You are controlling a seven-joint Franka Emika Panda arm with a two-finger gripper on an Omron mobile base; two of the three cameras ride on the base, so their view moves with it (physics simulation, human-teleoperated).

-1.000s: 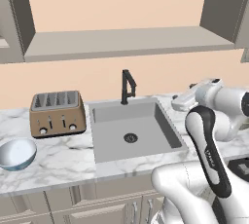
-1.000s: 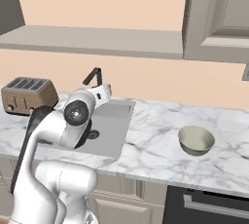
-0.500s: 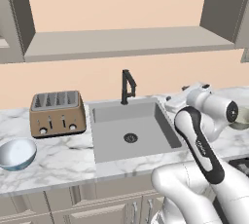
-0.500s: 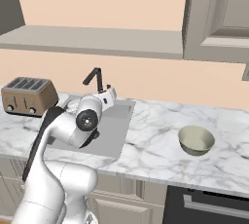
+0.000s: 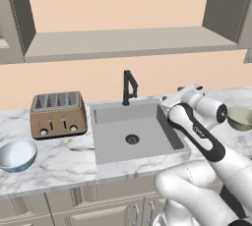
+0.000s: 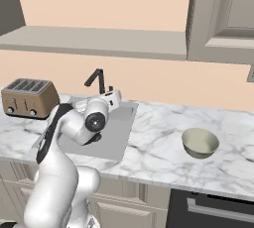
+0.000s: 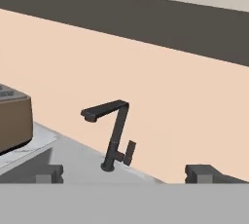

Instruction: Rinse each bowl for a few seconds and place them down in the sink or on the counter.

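Two bowls await rinsing, both untouched on the counter (image 5: 64,156): the light blue bowl (image 5: 16,154) sits at the far left past the toaster (image 5: 56,114), the olive bowl (image 6: 200,142) well right of the sink (image 5: 135,131). The gripper (image 7: 124,173) stands fully open and empty, aimed at the faucet (image 7: 113,130) from the sink's right rim. Judgement: the step in hand is turning on the water, so the tips should meet the small side lever squarely, not the spout. Room is ample over the basin; the back wall sits just behind the faucet and limits any overshoot, and the basin's near edges call for a raised approach
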